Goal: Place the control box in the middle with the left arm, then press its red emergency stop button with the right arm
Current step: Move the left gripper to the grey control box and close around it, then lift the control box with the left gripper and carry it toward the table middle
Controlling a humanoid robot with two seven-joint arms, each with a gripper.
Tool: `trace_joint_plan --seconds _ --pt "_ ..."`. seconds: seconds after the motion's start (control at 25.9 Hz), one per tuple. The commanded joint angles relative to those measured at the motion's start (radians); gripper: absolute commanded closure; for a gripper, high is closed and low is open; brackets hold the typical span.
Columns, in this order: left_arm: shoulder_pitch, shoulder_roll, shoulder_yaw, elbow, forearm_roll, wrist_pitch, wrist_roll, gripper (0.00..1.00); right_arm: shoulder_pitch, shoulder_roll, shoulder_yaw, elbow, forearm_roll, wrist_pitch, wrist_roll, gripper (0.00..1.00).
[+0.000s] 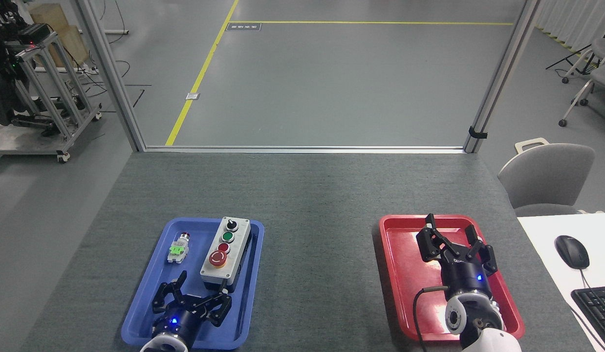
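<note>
Left end effector [197,299], fingers apart, hovers at 6 o'clock of the control box [225,255] in the blue tray [151,278], beside a small switch [178,248].

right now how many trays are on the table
2. The blue tray lies at the near left, holding the control box and a small switch part. The red tray lies at the near right, under the right gripper. None seems hidden.

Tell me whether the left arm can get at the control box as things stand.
Probably yes. The left gripper is open over the blue tray, right at the near end of the control box, with nothing between them. The small switch part lies off to the side.
</note>
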Motion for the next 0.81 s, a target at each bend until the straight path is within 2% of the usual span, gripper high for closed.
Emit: trace_joint_plan --seconds 0.0,0.19,0.62,0.77 --pt "-0.012 -0.006 0.000 0.014 0.006 -0.010 0.001 0.01 0.000 -0.001 0.001 0.000 0.001 0.000 0.001 0.00" --pt "-0.012 -0.005 0.002 -0.004 0.011 -0.076 0.001 0.01 -0.002 0.001 0.001 0.000 0.004 0.000 0.001 0.00" --pt "-0.042 -0.048 -0.018 0.029 0.006 -0.073 -0.001 0.01 -0.003 0.005 0.003 0.000 0.007 0.000 0.001 0.00" --pt "-0.077 -0.059 -0.020 0.085 0.001 -0.067 -0.001 0.01 -0.005 0.005 0.003 0.000 0.007 0.000 0.001 0.00"
